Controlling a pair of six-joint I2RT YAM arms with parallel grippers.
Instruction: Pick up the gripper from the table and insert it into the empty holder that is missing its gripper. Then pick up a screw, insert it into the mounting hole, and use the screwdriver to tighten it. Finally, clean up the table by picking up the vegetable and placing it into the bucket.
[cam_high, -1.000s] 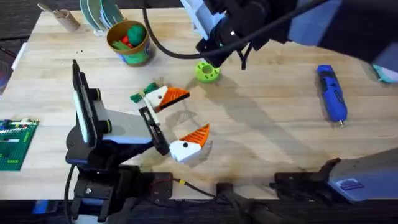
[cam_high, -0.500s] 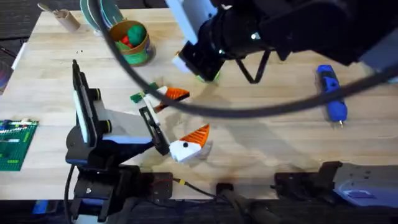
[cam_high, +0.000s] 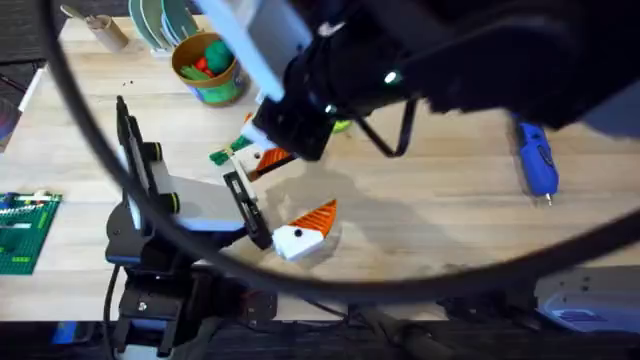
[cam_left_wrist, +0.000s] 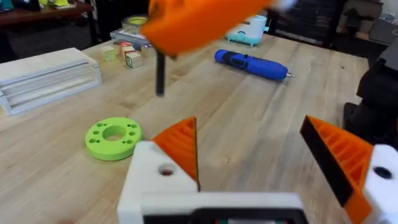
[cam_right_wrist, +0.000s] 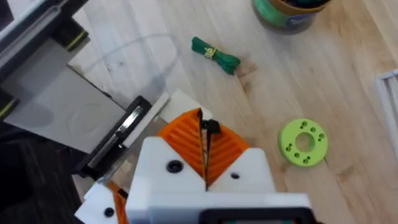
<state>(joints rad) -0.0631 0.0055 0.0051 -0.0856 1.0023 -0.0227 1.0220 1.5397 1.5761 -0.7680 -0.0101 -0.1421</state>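
In the overhead view the right arm sweeps large and dark across the upper middle of the frame, and its right claw (cam_high: 292, 128) hangs just above the upper jaw of the left claw (cam_high: 298, 188), which lies left of centre on the worktop (cam_high: 430, 220). Seen from the right wrist, the right claw (cam_right_wrist: 204, 134) has its two orange ribbed pads pressed together on a thin black pin (cam_right_wrist: 208, 128) that sticks out at the seam. From the left wrist that same claw (cam_left_wrist: 186, 22) is an orange blur at the top of the frame with the pin (cam_left_wrist: 160, 74) hanging under it. The left claw (cam_left_wrist: 249, 134) stands wide open and holds nothing. Each of its white jaw blocks carries an orange ribbed wedge (cam_left_wrist: 180, 143), and the nearer white block (cam_left_wrist: 152, 183) shows a small round hole in its face. The vegetable (cam_high: 228, 150) lies on the wood just upper left of the left claw's upper jaw, apart from the bucket (cam_high: 208, 70) at the upper left of the overhead frame. The right wrist view shows the vegetable (cam_right_wrist: 214, 54) flat on the wood below the bucket (cam_right_wrist: 289, 14). The screwdriver (cam_high: 535, 160) lies at the right, well apart from both claws. The lime-green ring (cam_right_wrist: 303, 142) lies flat near the right claw.
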